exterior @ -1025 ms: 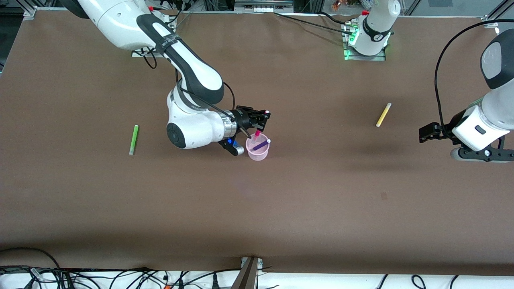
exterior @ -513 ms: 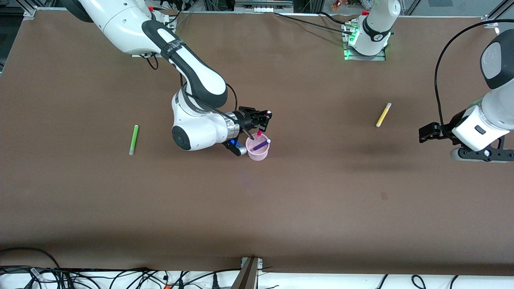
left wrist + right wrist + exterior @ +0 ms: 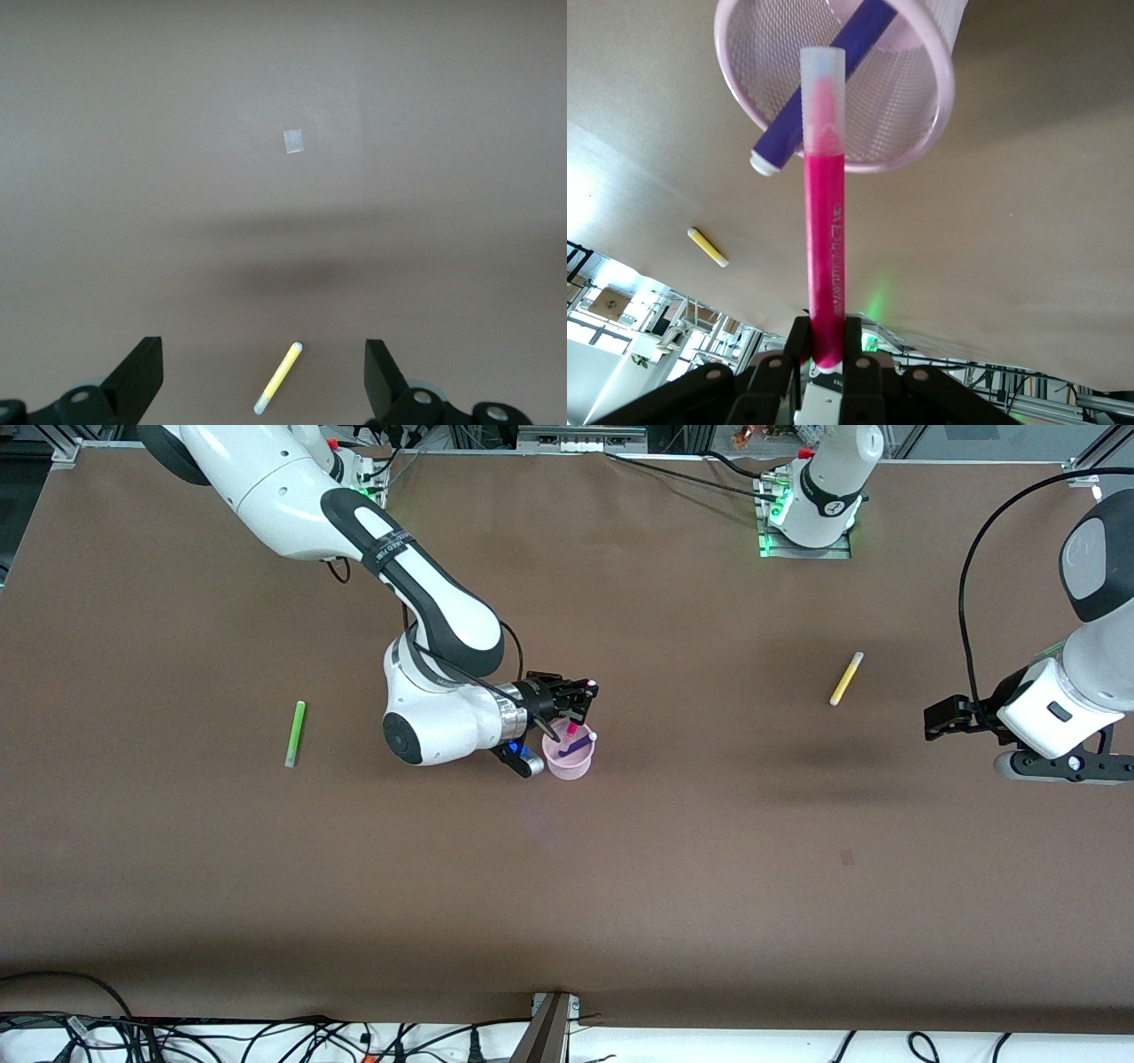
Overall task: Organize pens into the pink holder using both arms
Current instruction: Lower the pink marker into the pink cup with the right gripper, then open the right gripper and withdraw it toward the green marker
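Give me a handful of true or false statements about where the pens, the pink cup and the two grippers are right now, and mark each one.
1. The right gripper is shut on the magenta pen. True.
2. The purple pen lies flat on the table beside the pink holder. False: it leans inside the holder, one end past the rim.
3. The left gripper is shut on the yellow pen. False: it is open, empty, and the arm waits at its end of the table; the pen lies on the table.
4. The green pen lies on the table toward the right arm's end. True.
5. The magenta pen points down into the holder's mouth. True.
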Tool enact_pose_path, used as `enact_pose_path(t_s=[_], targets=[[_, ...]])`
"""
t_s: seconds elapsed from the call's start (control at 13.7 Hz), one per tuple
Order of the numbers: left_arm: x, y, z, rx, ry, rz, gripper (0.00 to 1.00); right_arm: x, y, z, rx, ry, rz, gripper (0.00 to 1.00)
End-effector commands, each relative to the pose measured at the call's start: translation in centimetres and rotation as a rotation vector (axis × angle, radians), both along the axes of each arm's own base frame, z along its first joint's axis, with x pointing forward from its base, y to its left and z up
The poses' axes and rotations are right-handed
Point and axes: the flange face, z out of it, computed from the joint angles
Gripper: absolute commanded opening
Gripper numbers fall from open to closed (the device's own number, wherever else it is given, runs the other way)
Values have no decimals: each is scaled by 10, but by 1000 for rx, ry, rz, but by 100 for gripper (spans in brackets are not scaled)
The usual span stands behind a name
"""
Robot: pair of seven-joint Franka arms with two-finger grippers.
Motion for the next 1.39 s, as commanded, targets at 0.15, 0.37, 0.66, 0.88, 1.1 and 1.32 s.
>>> enact_pose_path(t_s=[0.15, 0.37, 0.66, 0.88, 1.1, 1.32], targets=[[-5, -2, 4, -17, -10, -7, 100, 4, -1, -9, 13, -6, 4, 11], [-5, -3, 5, -17, -12, -8, 100, 10, -9, -14, 4, -6, -8, 36], [-5, -3, 5, -17, -10, -8, 100, 16, -12, -5, 18, -32, -4, 99], [-5, -1, 6, -17, -12, -5, 100, 32, -38, 15, -14, -204, 104, 100], [-4, 3, 9, -17, -19, -3, 100, 67, -106, 59, -145, -386, 185, 100], [-5, 6, 13, -17, -27, 3, 100, 82, -174, 119, -215, -495, 296, 100]])
